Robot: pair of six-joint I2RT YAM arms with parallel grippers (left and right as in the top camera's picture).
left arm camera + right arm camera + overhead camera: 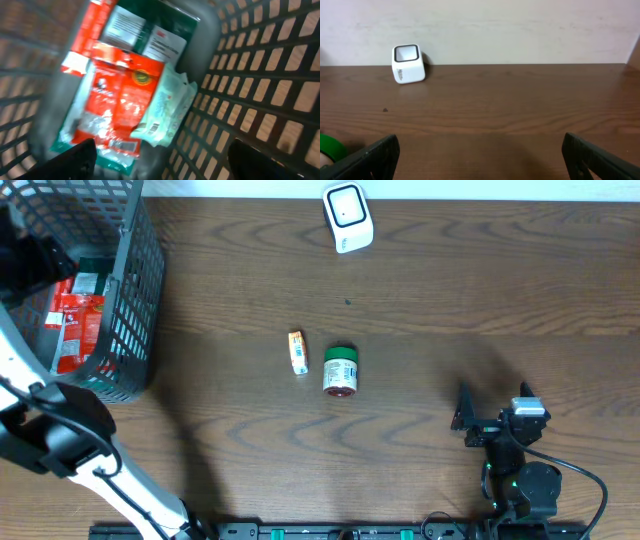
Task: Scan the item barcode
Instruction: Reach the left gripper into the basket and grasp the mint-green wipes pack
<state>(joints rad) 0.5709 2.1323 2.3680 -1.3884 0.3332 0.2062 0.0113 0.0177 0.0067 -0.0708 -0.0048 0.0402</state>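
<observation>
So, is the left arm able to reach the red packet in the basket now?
Probably yes. The left gripper hangs open over the basket, above the red packet, which lies on top of other packs with a pale green pack over its right edge. The basket's walls stand close, though.

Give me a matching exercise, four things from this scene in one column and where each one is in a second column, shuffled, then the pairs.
1 white scanner
2 green-lidded jar
3 red packet
4 small orange box

A in the mesh basket
B at the far edge of the table
C mid-table
D next to the jar, basket side

Pairs: 1-B, 2-C, 3-A, 4-D
</observation>
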